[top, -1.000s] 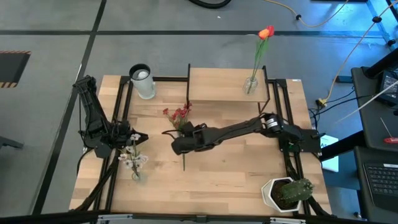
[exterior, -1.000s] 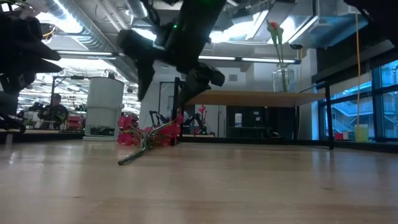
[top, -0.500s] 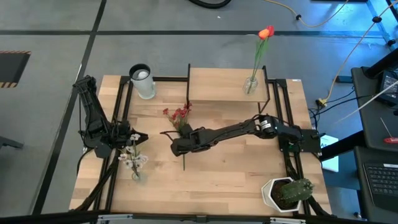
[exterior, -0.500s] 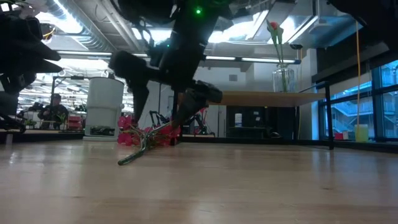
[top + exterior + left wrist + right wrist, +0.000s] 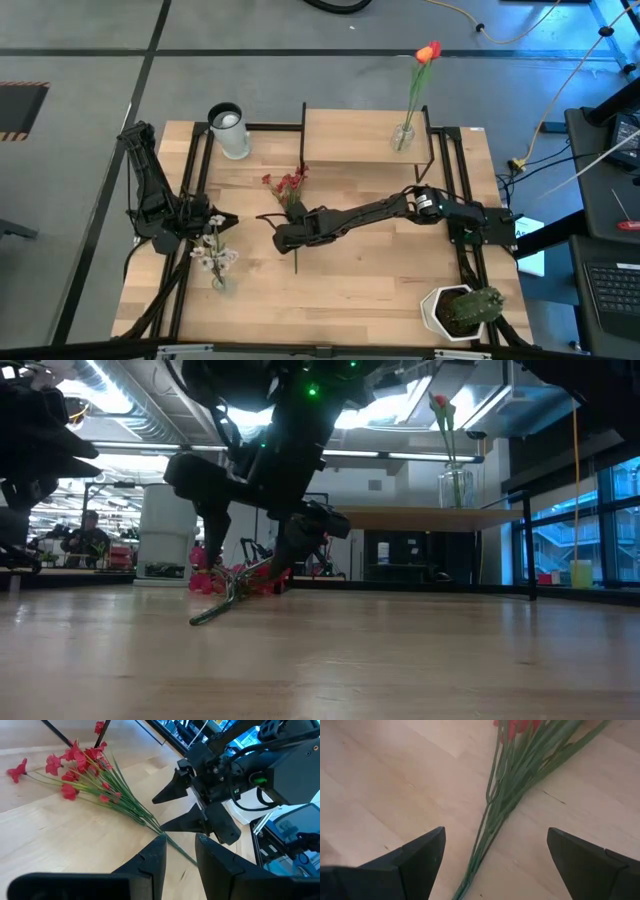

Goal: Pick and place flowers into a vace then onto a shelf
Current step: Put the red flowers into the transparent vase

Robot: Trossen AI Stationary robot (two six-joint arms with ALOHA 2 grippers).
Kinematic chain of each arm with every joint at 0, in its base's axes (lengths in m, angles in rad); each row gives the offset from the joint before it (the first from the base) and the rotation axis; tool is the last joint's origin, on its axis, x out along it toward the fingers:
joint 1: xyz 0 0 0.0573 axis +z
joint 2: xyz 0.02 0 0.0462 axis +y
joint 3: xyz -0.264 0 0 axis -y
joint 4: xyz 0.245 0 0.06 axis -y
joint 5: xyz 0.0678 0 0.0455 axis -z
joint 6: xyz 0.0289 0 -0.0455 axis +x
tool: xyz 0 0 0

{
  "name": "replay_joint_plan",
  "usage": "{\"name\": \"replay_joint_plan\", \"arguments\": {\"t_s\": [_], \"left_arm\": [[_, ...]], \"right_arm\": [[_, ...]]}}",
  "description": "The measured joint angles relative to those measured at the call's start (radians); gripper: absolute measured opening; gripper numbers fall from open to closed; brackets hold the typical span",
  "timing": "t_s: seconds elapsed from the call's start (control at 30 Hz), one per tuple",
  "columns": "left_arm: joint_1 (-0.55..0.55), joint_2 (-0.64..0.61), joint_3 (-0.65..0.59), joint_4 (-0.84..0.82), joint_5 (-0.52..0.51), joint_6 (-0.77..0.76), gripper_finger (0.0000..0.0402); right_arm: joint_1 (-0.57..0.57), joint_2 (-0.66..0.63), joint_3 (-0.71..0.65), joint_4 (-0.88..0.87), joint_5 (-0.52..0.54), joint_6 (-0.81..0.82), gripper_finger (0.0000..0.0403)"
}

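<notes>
— From above, where are you standing now?

— I am reaching my right gripper (image 5: 281,238) across the middle of the table, over the red blossom sprig with thin green stems (image 5: 291,203) that is lying flat on the wood. Its long axis is running from the red heads, on the side of the small light-wood shelf with black legs (image 5: 350,135), toward the near edge of the table. My left gripper (image 5: 222,221) is waiting beside the white blossom sprig in a small glass (image 5: 214,257), so the right arm is nearer.

— And from table height?

— The right gripper (image 5: 245,550) is hanging just over the sprig's stem (image 5: 225,598), one finger on each side of it, not touching as far as I can judge.

— What is the left wrist camera giving?

— It is looking past my own fingers (image 5: 152,861), which are standing narrow with nothing between them, at the right gripper (image 5: 182,811) wide open above the stem bundle (image 5: 130,805).

— And the right wrist?

— My two fingers (image 5: 422,854) are standing wide apart, and the stems (image 5: 492,820) are passing between them, crossing the line from finger to finger. I judge that I need only go straight down and close.
</notes>
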Motion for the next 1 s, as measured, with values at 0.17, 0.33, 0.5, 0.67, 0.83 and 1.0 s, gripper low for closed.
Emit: {"name": "replay_joint_plan", "arguments": {"t_s": [0.17, 0.33, 0.5, 0.67, 0.83, 1.0], "left_arm": [[0.000, 0.000, 0.000, -0.001, -0.002, 0.000, 0.0098], [0.000, 0.000, 0.000, -0.004, 0.004, 0.000, 0.0098], [0.000, 0.000, 0.000, -0.004, 0.007, 0.000, 0.0098], [0.000, 0.000, 0.000, -0.004, 0.009, 0.000, 0.0098], [0.000, 0.000, 0.000, -0.005, 0.009, 0.000, 0.0098], [0.000, 0.000, 0.000, -0.006, 0.009, 0.000, 0.0098]], "right_arm": [[0.000, 0.011, 0.000, 0.023, 0.000, 0.002, 0.0349], [0.000, 0.035, -0.001, 0.036, 0.000, 0.012, 0.0349], [0.001, 0.056, -0.001, 0.034, -0.001, 0.005, 0.0349], [0.002, 0.061, 0.000, 0.037, -0.010, 0.001, 0.0349], [0.001, 0.061, 0.000, 0.037, -0.031, 0.008, 0.0331], [-0.001, 0.061, 0.000, 0.033, -0.065, 0.001, 0.0281]]}}
